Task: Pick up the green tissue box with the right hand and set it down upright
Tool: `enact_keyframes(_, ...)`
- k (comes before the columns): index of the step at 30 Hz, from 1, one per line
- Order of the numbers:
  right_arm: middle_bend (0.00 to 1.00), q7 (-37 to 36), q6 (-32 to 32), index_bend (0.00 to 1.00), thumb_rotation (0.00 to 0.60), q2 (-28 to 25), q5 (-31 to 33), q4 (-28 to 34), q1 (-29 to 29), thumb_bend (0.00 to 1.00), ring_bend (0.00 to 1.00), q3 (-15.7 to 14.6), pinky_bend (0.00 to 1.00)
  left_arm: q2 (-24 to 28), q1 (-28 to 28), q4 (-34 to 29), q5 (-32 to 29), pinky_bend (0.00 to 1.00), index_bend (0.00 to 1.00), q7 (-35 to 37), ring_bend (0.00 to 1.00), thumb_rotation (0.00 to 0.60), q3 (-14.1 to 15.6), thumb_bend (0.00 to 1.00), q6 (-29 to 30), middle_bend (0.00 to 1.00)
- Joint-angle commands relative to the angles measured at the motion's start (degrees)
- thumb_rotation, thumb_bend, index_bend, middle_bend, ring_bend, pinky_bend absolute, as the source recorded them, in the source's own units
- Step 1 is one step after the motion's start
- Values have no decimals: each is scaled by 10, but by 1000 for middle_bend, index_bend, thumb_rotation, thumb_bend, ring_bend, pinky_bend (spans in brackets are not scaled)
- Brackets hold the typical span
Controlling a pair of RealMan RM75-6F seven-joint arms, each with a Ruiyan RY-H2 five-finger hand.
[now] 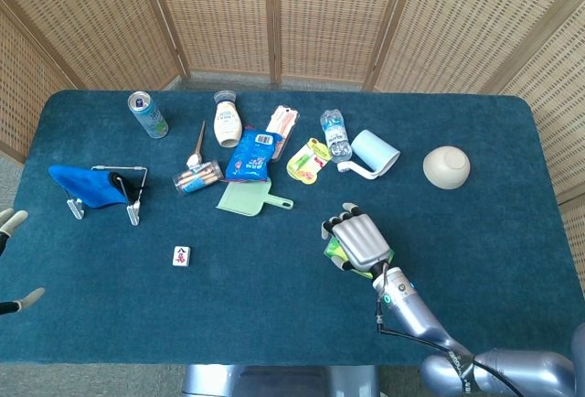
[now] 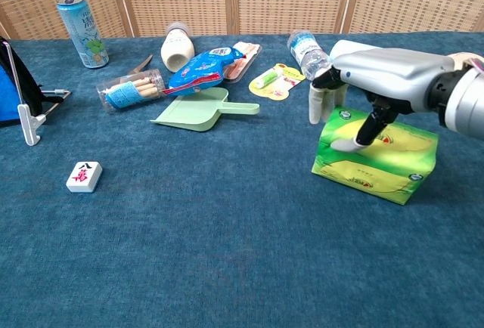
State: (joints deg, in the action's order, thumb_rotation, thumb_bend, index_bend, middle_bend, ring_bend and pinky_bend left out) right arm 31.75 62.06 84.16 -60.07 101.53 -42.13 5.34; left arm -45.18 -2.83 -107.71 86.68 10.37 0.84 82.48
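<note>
The green tissue box (image 2: 386, 165) lies on its broad side on the blue table, right of centre. My right hand (image 2: 378, 75) is on top of it: its fingers (image 2: 318, 105) curl down over the box's far left edge and the thumb (image 2: 354, 143) presses on the top face, so the hand grips the box. From the head camera the right hand (image 1: 359, 241) covers most of the tissue box (image 1: 335, 252), of which only a green edge shows. My left hand (image 1: 11, 223) shows at the left border, fingers apart and holding nothing.
Behind the box lie a water bottle (image 2: 306, 44), a yellow-green packet (image 2: 274, 78), a green dustpan (image 2: 198, 110) and a blue pouch (image 2: 206, 65). A pale blue cup (image 1: 375, 152) lies on its side and a white bowl (image 1: 446, 166) stands far right. A mahjong tile (image 2: 83, 176) lies to the left.
</note>
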Motion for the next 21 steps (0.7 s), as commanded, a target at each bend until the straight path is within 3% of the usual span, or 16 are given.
enact_keyframes(1,459,-2,0,427,600,1,-3,-4,2,300,406,-2,239,0,0,0,0,0,0,0,0,600,0,78,0,0)
enact_keyframes(10,470,-28,5,446,600,6,-44,-19,12,380,440,-8,438,0,0,0,-1,0,0,1,0,600,0,79,0,0)
enact_keyframes(14,481,-70,24,462,600,10,-112,-30,17,380,447,-4,440,0,0,0,-1,0,0,1,0,600,0,78,-1,0)
enact_keyframes(21,486,-208,81,470,600,33,-244,-85,23,365,452,7,440,-1,0,0,0,0,0,0,0,600,0,78,-1,0)
